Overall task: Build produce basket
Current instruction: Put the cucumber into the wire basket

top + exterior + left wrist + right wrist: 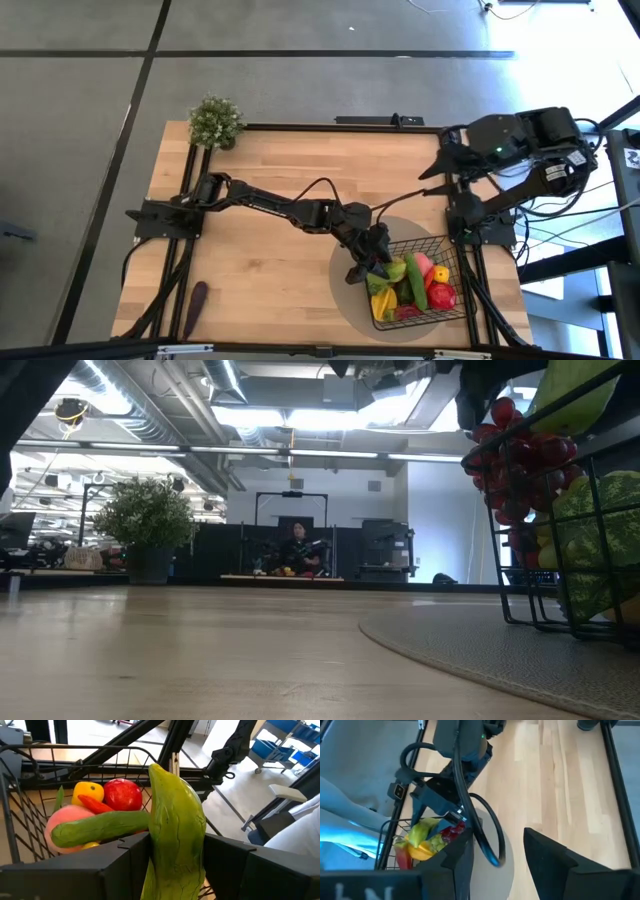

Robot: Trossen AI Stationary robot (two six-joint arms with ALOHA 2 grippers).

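Observation:
The black wire basket (pixel 455 300) stands on a round grey mat (pixel 345 300) at the table's near right. In it lie a red apple (pixel 122 794), a pink peach (pixel 62 820), a cucumber (pixel 100 827), a yellow fruit (pixel 87 791) and dark red grapes (pixel 515 460). My left gripper (pixel 372 262) reaches over the basket's left side, shut on a light green pointed fruit (pixel 175 820). My right gripper (pixel 500 870) stands open and bare, high at the table's far right. A purple eggplant (pixel 196 303) lies on the table near the left front corner. My left gripper pinches the green fruit's lower part (pixel 172 870) between its two fingers (pixel 115 865). The fingers reach almost level from the table's left. The fruit's pointed end (pixel 155 767) sticks out past the fingertips over the basket. Whether the fruit rests on the produce below, I cannot tell.
A leafy potted plant (pixel 215 122) stands at the far left corner. Bare wood (pixel 270 260) stretches between the left arm's base and the mat. The right arm's base (pixel 480 225) is close behind the basket.

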